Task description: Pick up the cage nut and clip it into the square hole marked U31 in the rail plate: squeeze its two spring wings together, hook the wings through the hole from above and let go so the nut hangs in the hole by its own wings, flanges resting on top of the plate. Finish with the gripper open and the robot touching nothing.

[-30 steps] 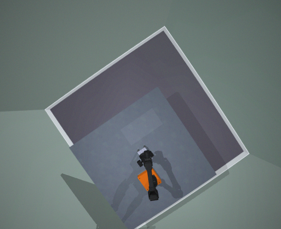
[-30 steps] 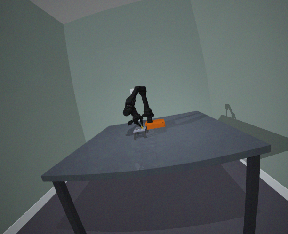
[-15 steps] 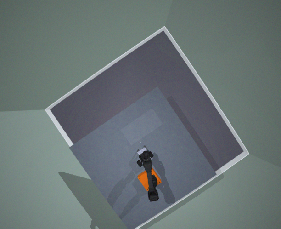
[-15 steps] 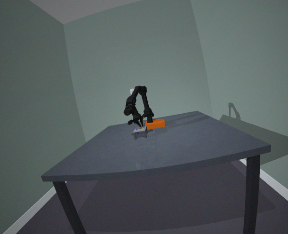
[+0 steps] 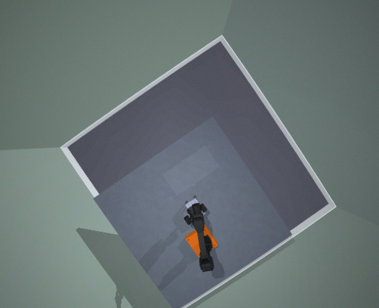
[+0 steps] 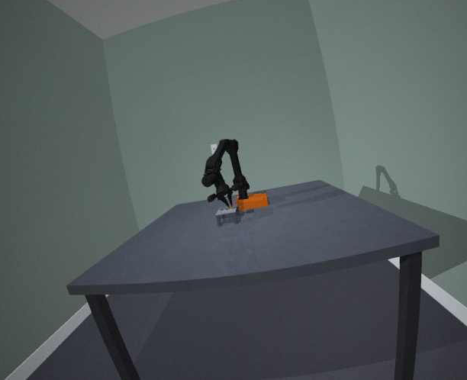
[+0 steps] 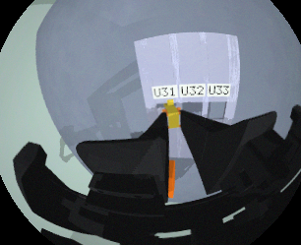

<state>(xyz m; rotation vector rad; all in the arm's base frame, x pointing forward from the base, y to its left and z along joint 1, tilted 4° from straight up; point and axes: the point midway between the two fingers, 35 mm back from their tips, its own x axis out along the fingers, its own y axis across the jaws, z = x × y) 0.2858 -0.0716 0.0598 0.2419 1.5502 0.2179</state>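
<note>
The rail plate [image 5: 191, 203] [image 6: 226, 212] [image 7: 194, 62] is standing on short legs on the gray table [image 5: 148, 198] [image 6: 275, 249] [image 7: 86, 47], and the orange base [image 5: 192, 238] [image 6: 257, 201] is sitting near it, carrying the black arm [image 5: 202, 242] [image 6: 234, 159]. The labels U31 [image 7: 164, 91], U32 [image 7: 192, 91] and U33 [image 7: 218, 91] are lining up side by side across the plate, with dark openings showing below them. The gripper [image 5: 192, 207] [image 6: 230, 207] [image 7: 173, 115] is reaching down at the plate, its fingers clamping together on the yellow-and-orange cage nut [image 6: 230, 207] [image 7: 173, 118]. The nut is lying below the U31 label, covering part of that opening; whether its wings are passing through the hole or staying above it, the views are leaving unclear. The right-hand finger in the wrist view is spreading over the area below U32 and U33, partly hiding their openings. Table surface is extending beyond the plate toward the near edge in the exterior view, and the plate is standing well apart from that edge. The square hole at U31 is the receiving place, and its inside is hiding behind the nut and fingertips.
</note>
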